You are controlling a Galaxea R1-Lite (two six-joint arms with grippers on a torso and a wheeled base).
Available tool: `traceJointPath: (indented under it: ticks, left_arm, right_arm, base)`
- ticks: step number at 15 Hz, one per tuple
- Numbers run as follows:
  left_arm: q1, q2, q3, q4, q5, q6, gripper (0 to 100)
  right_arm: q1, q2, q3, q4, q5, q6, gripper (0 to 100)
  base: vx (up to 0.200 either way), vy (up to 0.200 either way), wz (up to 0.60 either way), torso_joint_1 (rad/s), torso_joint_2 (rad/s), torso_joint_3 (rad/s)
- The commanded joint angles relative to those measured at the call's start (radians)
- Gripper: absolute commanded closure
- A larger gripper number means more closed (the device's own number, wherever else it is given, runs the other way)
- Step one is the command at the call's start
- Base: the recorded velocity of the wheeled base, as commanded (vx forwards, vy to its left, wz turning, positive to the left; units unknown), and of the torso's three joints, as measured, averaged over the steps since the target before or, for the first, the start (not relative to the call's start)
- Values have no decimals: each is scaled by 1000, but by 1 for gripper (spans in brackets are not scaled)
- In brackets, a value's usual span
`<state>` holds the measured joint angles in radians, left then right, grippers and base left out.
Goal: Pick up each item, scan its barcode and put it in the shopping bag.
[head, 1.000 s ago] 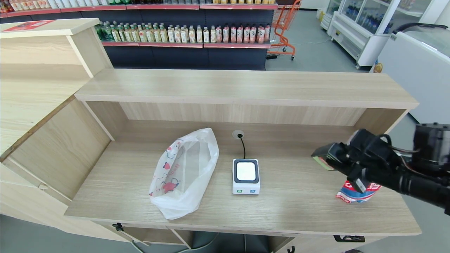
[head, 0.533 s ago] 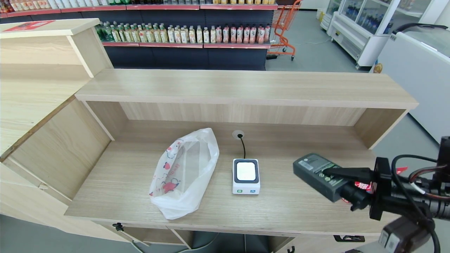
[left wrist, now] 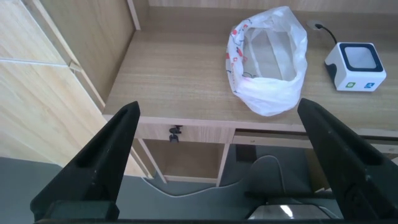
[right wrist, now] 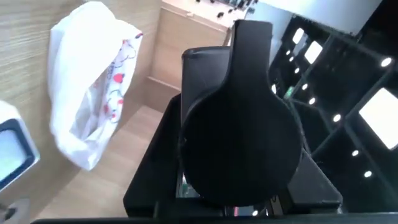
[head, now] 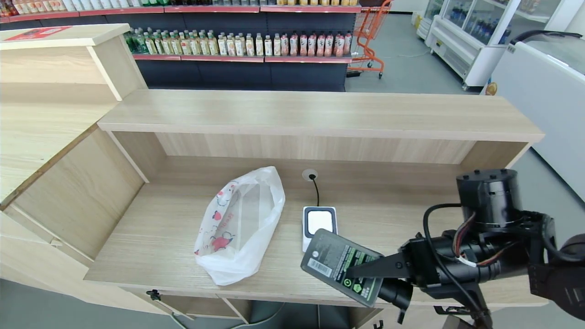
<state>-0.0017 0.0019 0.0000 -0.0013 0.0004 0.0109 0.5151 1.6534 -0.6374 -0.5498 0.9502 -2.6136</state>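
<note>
As the frames are read from left to right, the left gripper [left wrist: 217,109] is met first: spread wide, nothing held, hanging off the front edge of the counter [left wrist: 174,81].

- Bag [head: 240,224]: standing upright, mouth facing up, left of centre in the head view. Thin film, mouth only partly open.
- Scanner [head: 319,221]: just right of the bag, not touching it, window facing up.
- Pack [head: 340,266]: lower centre of the head view, carried in the air and tilted. Its top corner overlaps the scanner's near end in the picture. The printed face and barcode label are turned up towards the camera.
- Right gripper [head: 368,279]: clamped on the pack's right end, one finger laid across the printed face, the other underneath.

Handling, as judged: the pack looks flat, light and fairly stiff, with a glossy skin that may slip. A grip at one end leaves the label free. The label is judged to need turning down towards the window.

Change: one second ago the pack was held at mid right. Half a second ago it was level at mid right. It has now been swung to lower centre, beside the scanner. Bag and scanner are unmoved.
</note>
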Motion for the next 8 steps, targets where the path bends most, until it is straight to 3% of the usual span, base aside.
traceJointPath:
  ticks: [1,8]
  left_arm:
    - [0,1,0,0,0,0,0]
    - [0,1,0,0,0,0,0]
  right_arm:
    - [54,65,-48,1,-2,-14,100]
    - [88,103,-82,1,-1,-79,100]
  base:
    - [0,0,0,0,0,0]
    - [0,0,0,0,0,0]
